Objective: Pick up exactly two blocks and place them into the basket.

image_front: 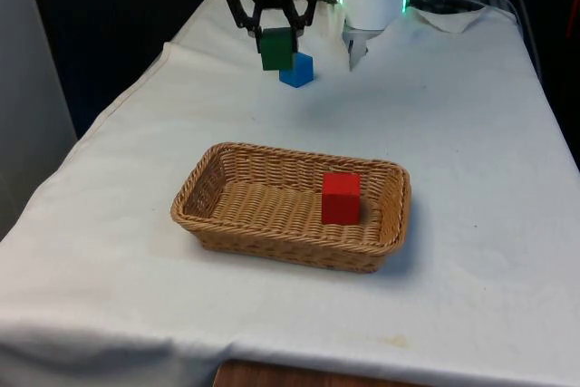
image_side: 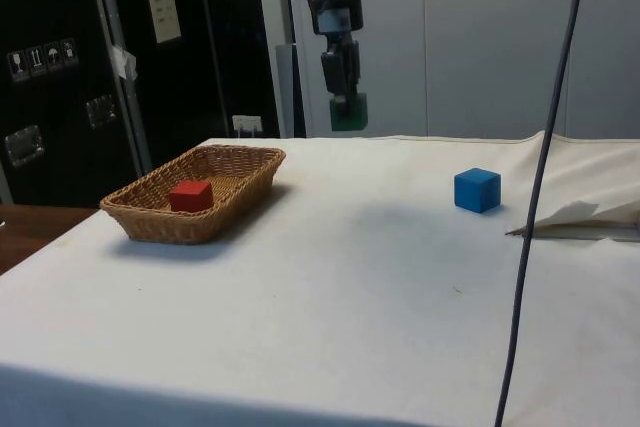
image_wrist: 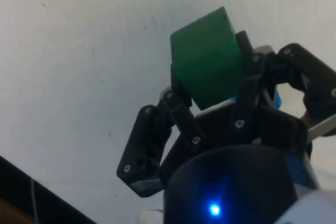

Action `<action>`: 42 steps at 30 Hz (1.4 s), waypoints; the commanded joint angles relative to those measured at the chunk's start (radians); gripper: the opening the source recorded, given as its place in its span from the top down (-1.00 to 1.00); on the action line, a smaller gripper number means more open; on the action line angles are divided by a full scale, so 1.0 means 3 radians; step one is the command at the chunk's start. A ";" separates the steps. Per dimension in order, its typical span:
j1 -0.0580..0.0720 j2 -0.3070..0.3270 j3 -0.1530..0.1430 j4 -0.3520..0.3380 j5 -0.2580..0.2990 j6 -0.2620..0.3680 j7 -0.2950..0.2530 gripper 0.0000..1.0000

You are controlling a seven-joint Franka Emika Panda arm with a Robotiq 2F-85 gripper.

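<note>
Pincer clamped on the green block, held aloft clear of the white-clothed bench, toward its far end; block pinched between both fingers in the wrist view. Seen from the side, pincer and green block hanging above the cloth between basket and blue block. From the front view's left: wicker basket near the middle, red block lying inside at its right end. Blue block resting on the cloth just behind the green one, well apart from the basket.
</note>
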 commanded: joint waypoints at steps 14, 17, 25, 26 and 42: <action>0.0010 0.0083 0.0120 0.0250 -0.0003 -0.0110 0.0323 0.99; 0.0010 0.0107 0.0150 0.0293 0.0003 -0.0113 0.0383 0.99; 0.0000 0.0240 0.0237 0.0450 0.0060 -0.0117 0.0523 0.99; 0.0000 0.0260 0.0243 0.0473 0.0067 -0.0117 0.0533 0.99; -0.0007 0.0630 0.0323 0.0887 0.0217 -0.0130 0.0667 0.99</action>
